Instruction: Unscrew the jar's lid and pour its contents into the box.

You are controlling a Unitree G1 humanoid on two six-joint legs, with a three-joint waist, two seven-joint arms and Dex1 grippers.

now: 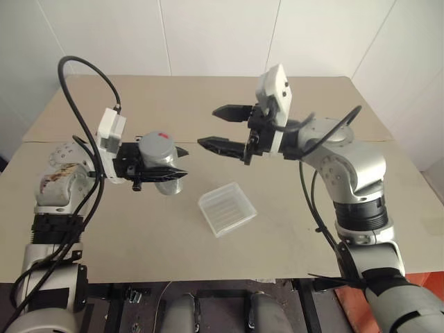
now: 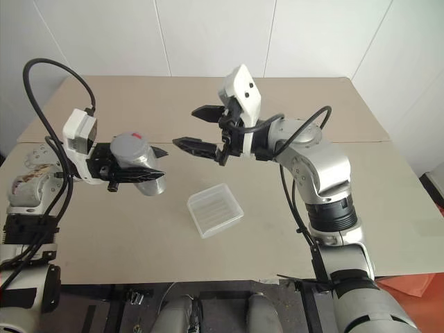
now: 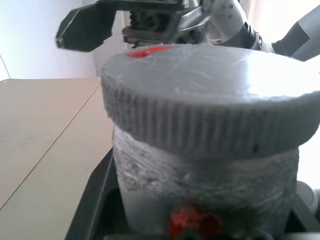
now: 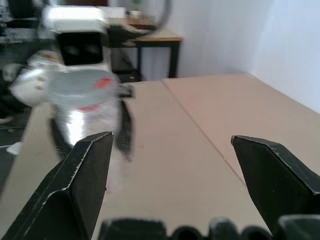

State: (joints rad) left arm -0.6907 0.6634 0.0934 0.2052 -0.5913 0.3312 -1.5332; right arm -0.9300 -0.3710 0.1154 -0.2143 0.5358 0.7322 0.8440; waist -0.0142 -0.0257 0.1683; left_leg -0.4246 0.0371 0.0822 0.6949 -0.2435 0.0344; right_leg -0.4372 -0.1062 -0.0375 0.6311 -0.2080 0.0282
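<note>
My left gripper [image 1: 179, 162] is shut on the jar [image 1: 161, 159], holding it above the table's left side. The grey lid [image 1: 154, 143] sits on the jar with a red mark on its top. In the left wrist view the ribbed lid [image 3: 210, 100] is close up over the clear jar body [image 3: 200, 185]; the contents cannot be made out. To the jar's right, my right gripper [image 1: 208, 126] stands open, pointing at the jar but a short gap away from it. The box [image 1: 227, 208] lies on the table below and between the two grippers, with nothing visible in it.
The beige table [image 1: 312, 243] runs wide to both sides, with a seam across its middle and its front edge close to me. White walls stand behind it. In the right wrist view the jar [image 4: 87, 107] is ahead of the open fingers.
</note>
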